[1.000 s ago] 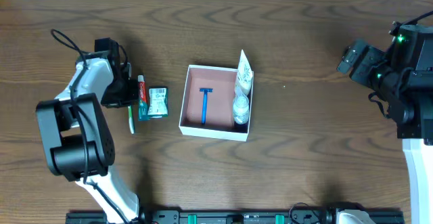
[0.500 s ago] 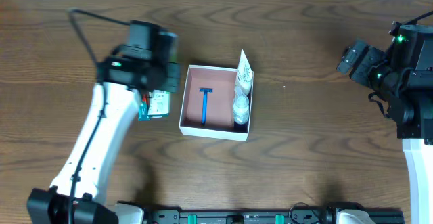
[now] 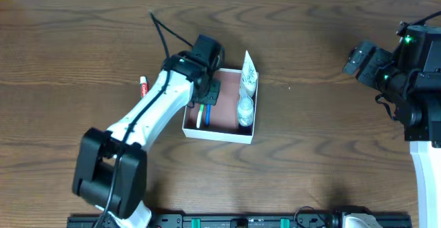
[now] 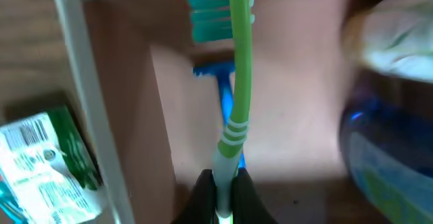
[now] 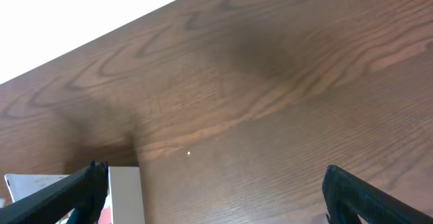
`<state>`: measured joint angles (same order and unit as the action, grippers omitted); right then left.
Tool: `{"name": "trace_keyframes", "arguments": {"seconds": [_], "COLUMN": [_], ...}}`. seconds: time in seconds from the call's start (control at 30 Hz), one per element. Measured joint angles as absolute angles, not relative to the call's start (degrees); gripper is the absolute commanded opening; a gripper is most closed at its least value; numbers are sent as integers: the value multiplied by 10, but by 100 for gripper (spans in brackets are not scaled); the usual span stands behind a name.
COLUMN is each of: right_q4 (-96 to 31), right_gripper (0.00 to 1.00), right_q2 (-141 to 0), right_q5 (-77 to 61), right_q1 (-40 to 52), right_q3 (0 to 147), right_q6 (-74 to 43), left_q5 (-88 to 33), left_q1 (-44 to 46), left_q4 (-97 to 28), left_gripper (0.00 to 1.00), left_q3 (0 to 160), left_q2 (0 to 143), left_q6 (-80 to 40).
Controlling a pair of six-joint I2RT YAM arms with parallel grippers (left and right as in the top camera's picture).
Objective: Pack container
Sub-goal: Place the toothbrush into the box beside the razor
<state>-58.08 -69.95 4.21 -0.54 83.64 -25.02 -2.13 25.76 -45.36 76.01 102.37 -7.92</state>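
Observation:
The container (image 3: 217,136), a square shallow white-walled box with a pinkish-brown inside, sits mid-table. In it lie a blue razor (image 3: 207,116), a white tube (image 3: 248,75) and a clear bottle (image 3: 244,108). My left gripper (image 3: 205,101) is over the container's left half, shut on a green and white toothbrush (image 3: 200,116). In the left wrist view the jaws (image 4: 222,198) clamp the toothbrush (image 4: 238,82) by its handle end, just above the razor (image 4: 227,101) and beside the container's left wall (image 4: 86,88). My right gripper (image 5: 216,204) is open and empty, far right (image 3: 362,59).
A red toothpaste tube with a white cap (image 3: 143,86) lies left of the container, mostly hidden by my left arm. A small green packet (image 4: 47,163) lies just outside the container's left wall. A container corner (image 5: 125,197) shows in the right wrist view.
My left arm has swung right from the items on the left side, carrying the toothbrush over into the container. The right arm has not moved.

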Motion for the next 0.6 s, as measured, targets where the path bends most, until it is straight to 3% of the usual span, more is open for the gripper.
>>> {"name": "trace_keyframes", "arguments": {"seconds": [0.43,0.6], "right_q4": [-581,-581], "right_gripper": [99,99], "right_q2": [-700,-700], "right_q5": [42,42], "right_q1": [-5,-5], "right_q3": [836,836], "right_q6": [-250,-250], "left_q5": [-11,-10], "left_q1": [260,260], "left_q4": [-496,-498], "left_gripper": [7,32], "left_q3": [758,758], "left_q2": [1024,1025], "left_q6": [-108,-110]}}
